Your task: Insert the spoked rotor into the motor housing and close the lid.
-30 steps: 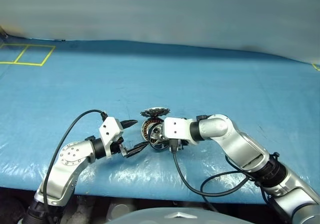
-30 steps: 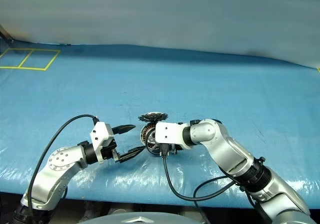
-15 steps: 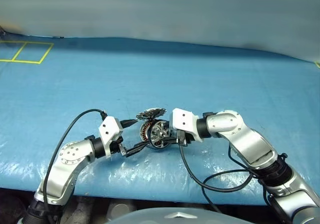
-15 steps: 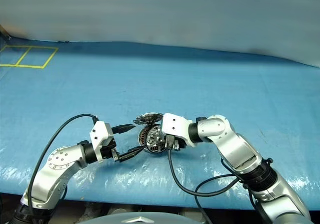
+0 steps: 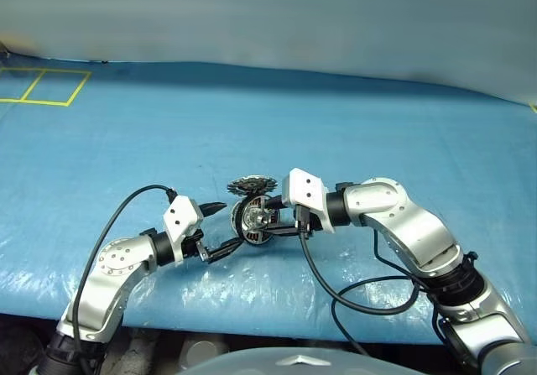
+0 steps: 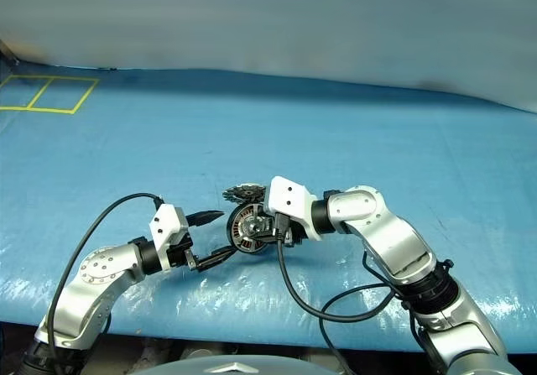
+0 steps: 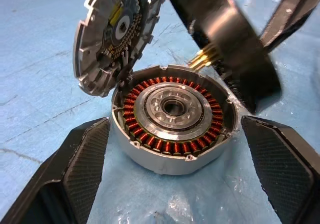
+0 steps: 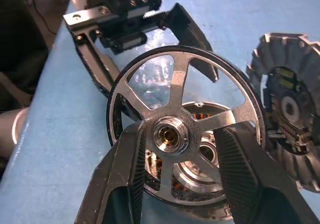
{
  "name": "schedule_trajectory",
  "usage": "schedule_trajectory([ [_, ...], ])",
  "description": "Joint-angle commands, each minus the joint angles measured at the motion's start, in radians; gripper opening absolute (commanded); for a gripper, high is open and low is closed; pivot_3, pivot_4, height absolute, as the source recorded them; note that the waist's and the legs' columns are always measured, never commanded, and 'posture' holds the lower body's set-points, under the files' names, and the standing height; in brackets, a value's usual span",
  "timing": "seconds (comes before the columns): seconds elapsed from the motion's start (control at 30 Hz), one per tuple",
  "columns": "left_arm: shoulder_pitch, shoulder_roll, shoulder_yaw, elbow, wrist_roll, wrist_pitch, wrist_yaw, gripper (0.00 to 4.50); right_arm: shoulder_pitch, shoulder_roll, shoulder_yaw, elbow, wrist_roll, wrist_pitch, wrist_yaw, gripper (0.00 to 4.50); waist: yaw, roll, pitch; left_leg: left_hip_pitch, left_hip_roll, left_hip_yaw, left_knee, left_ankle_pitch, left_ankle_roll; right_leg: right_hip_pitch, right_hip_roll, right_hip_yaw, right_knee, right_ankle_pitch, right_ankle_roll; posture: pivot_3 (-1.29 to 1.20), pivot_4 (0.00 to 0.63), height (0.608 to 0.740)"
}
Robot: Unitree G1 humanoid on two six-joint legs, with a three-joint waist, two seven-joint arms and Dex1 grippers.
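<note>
- Blue plastic sheeting (image 5: 352,132) covers the table, with yellow tape lines (image 5: 33,90) at its far left corner
- One motor housing (image 7: 174,121) sits on the sheet near the front edge, between the two arms; its ring of copper-brown windings faces up around a silver centre
- One lid (image 7: 117,31) stands tilted up from the housing's far-left rim, its grey-black segmented inner face turned toward the housing
- One spoked rotor (image 8: 182,134), shiny silver with a central hub, is pinched at the hub between the right gripper's (image 8: 175,156) two black fingers; it hangs tilted just above the housing, not yet seated in it
- Two arms reach in from the front edge, one from each side
- Right arm: bent at the elbow, its forearm crossing leftward, the gripper angled down at the housing
- Left arm: low and close to the sheet, pointing forward and to the right; the left gripper (image 7: 175,184) is spread wide, one finger (image 7: 85,159) on each side of the housing and neither visibly touching it
- One black cable (image 5: 352,295) loops down from the right wrist
</note>
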Motion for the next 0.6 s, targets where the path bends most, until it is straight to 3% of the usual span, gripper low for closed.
schedule_trajectory([
  [0.03,0.004,-0.005,0.004,-0.011,0.002,-0.021,-0.003,4.5,-0.01,0.001,0.003,0.038,-0.037,-0.026,-0.039,1.74,0.0,0.0,0.0,0.0,0.0,0.0,0.0,0.0,0.0,0.0,0.0,0.0,0.0,0.0,0.0,0.0,0.15,0.74],
  [0.57,-0.005,-0.015,-0.012,0.017,0.024,-0.049,-0.009,4.5,-0.025,0.005,0.089,0.118,-0.114,-0.09,-0.033,1.74,-0.002,0.0,0.0,-0.001,0.0,0.0,0.002,0.0,0.0,0.0,0.0,0.0,0.0,0.001,0.0,0.0,0.15,0.74],
  [0.6,-0.005,-0.017,-0.013,0.019,0.026,-0.051,-0.009,4.5,-0.026,0.002,0.097,0.122,-0.121,-0.107,-0.025,2.09,-0.003,0.0,0.0,0.0,0.0,0.0,0.002,0.0,0.0,0.0,0.0,0.0,0.001,0.001,0.001,0.0,0.15,0.74],
])
